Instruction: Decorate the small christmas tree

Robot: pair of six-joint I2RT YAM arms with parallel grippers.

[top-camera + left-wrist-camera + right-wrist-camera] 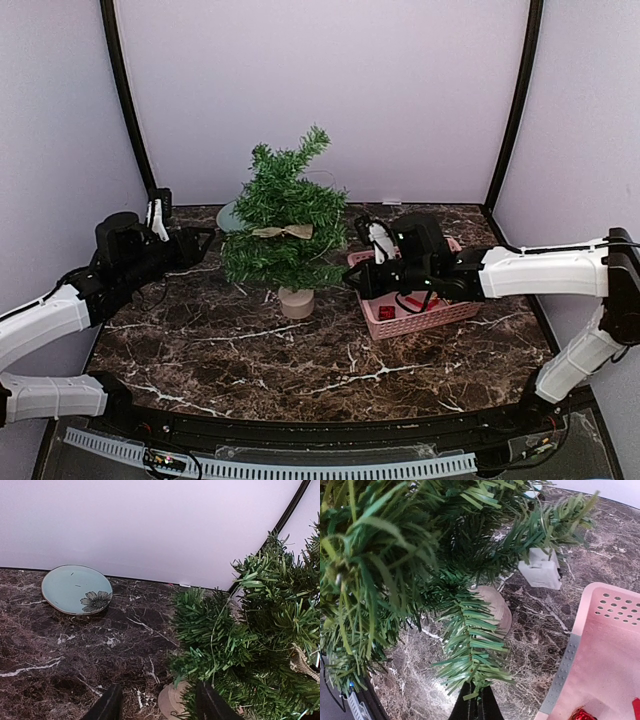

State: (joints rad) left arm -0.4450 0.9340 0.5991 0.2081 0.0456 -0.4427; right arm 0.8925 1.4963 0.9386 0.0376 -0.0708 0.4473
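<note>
The small christmas tree (285, 225) stands on the tabletop (300, 370) beside the pink basket (420, 318); left claw (160, 707) apart, right claw (476, 696) pinched together at a low branch, so tugging could topple it.

The left arm (42, 322) and right arm (540, 272) both wear smooth white shells over their long links, with bulky black joints and wrists, thin black cables alongside, and flat black fingers (107, 706).
</note>
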